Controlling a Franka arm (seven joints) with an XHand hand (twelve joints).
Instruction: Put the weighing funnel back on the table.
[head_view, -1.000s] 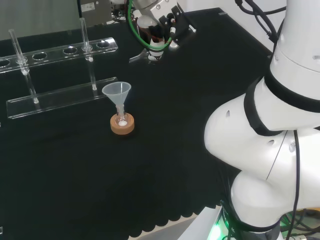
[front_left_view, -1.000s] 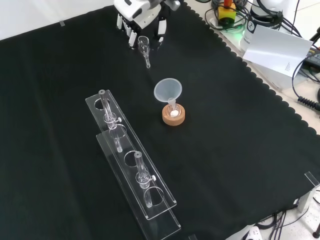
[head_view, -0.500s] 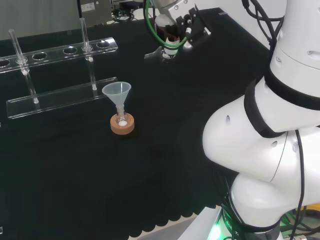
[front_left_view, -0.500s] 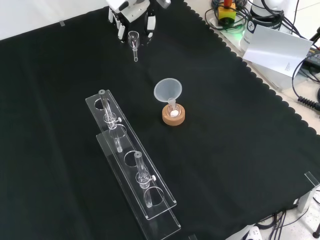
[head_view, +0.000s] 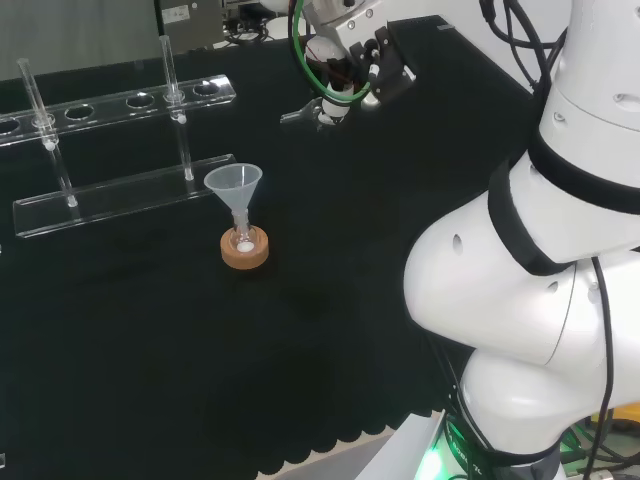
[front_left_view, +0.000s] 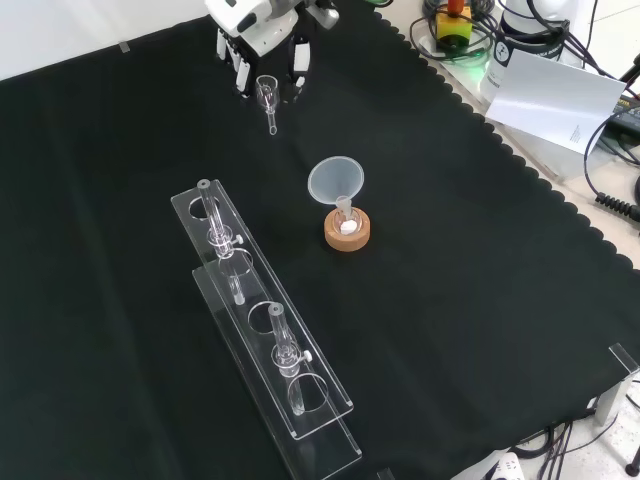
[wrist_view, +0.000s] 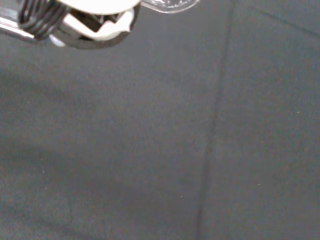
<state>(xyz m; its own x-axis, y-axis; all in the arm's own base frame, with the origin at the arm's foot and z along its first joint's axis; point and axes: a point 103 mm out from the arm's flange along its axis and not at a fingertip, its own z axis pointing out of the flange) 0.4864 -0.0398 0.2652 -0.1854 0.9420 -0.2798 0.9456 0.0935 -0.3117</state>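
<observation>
Weighing funnel (front_left_view: 267, 98) pinched between curled fingers of hand (front_left_view: 255, 20). Positioned high over tabletop (front_left_view: 480, 300), well apart from funnel (front_left_view: 336, 181); no contact with cloth.

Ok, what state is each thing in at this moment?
hand: fingers curled on the weighing funnel.
weighing funnel: held, not yet released.
funnel: upright, mouth up, stem in the small flask.
small flask: standing on its cork ring.
test tubes: upright in the clear rack.
</observation>
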